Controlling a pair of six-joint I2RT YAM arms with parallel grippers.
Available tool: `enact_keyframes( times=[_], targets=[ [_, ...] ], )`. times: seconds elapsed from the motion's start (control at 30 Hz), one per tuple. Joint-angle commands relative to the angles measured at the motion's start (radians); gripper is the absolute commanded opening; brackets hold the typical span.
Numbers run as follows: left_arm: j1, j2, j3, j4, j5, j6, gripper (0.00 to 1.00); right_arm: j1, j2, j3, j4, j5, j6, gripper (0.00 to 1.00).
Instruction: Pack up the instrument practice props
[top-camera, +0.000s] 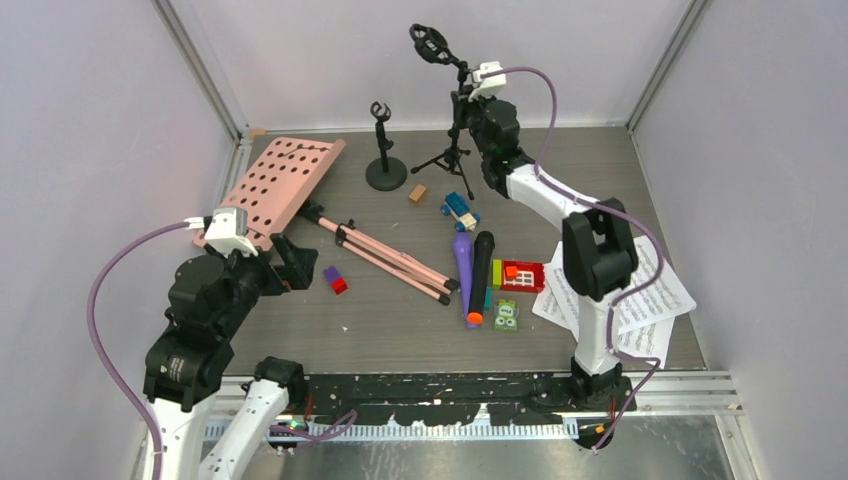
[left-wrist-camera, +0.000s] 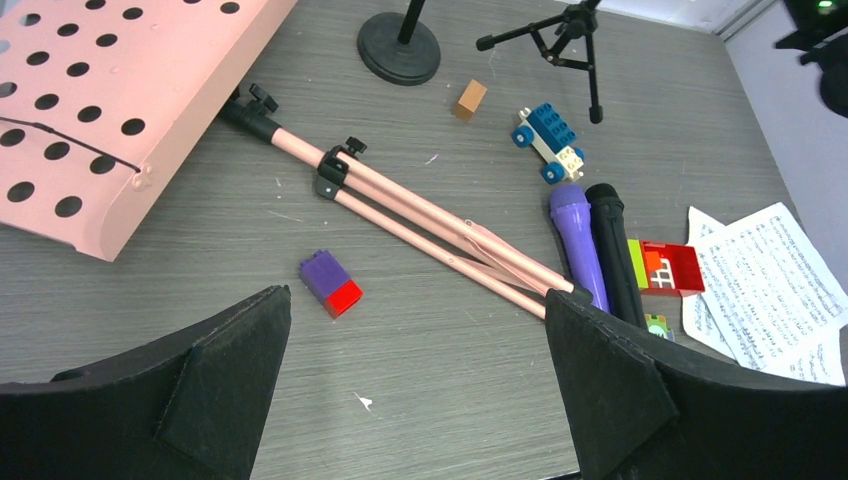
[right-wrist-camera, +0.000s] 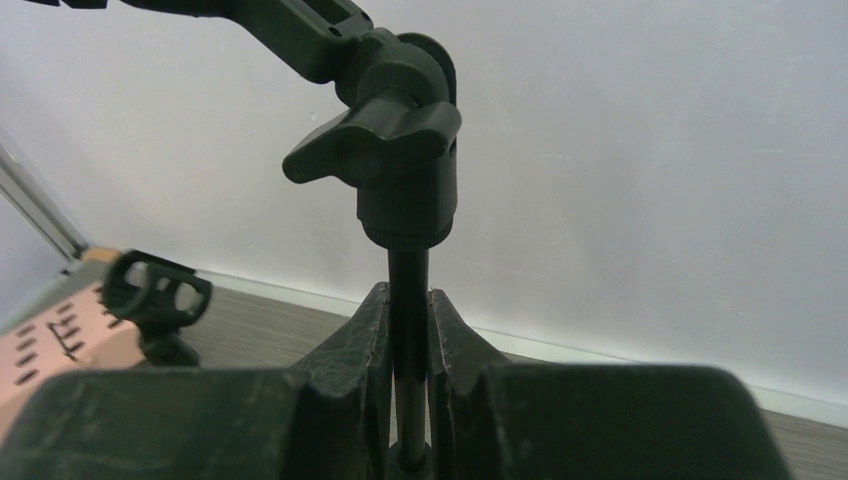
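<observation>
Mic supports (top-camera: 386, 173) (top-camera: 452, 150), two; microphones (top-camera: 463, 262) (top-camera: 481, 270), two

Worktop (top-camera: 400, 330): dark grey wood-grain board.
Far left corner: pink perforated metal sheet-music holder (top-camera: 280, 185), lying down, its folded pink tripod legs (top-camera: 390, 258) stretched toward the middle.
Far edge, middle: black round-based microphone support (top-camera: 385, 172) and black tripod microphone support (top-camera: 452, 158), both upright.
Just nearer: small brown block (top-camera: 417, 193), blue toy car (top-camera: 459, 210).
Middle: purple-headed microphone (top-camera: 463, 265) and black orange-tipped microphone (top-camera: 481, 275), side by side.
Beside them: red, green and yellow toy bricks (top-camera: 523, 275).
Left of middle: purple-and-red brick (top-camera: 335, 279).
Right edge: white printed note sheets (left-wrist-camera: 765, 275), overlapping.
</observation>
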Motion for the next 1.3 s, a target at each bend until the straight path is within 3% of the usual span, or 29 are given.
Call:
enact_keyframes(
  times=[0.0,0.17,0.27,0.67,1.07,1.2,1.27],
  targets=[
    [0.002,0.011,-0.003,0.054,0.013,0.037,1.0,-0.021,0.097,0.165,0.149,-0.106,-0.062,0.01],
    [0.002,0.028,-0.013,0.052,-0.017,0.052,1.0,-0.064,0.24,0.295,0.195,-0.277,-0.045,0.01],
    [0.001,0.032,-0.031,0.06,-0.015,0.057,1.0,-0.099,0.294,0.341,0.227,-0.368,0.048,0.01],
    [0.001,0.059,-0.069,0.099,-0.005,0.056,1.0,-0.11,0.3,0.247,0.275,-0.518,-0.08,0.04],
    [0.002,0.073,-0.084,0.106,-0.01,0.057,1.0,-0.096,0.233,0.032,0.462,-0.4,-0.025,0.53],
    [0.002,0.078,-0.089,0.104,-0.01,0.043,1.0,-0.096,0.141,-0.071,0.496,-0.309,0.002,0.78],
    [0.002,0.086,-0.088,0.105,-0.01,0.037,1.0,-0.096,0.082,-0.131,0.501,-0.251,0.008,0.86]
  ],
)
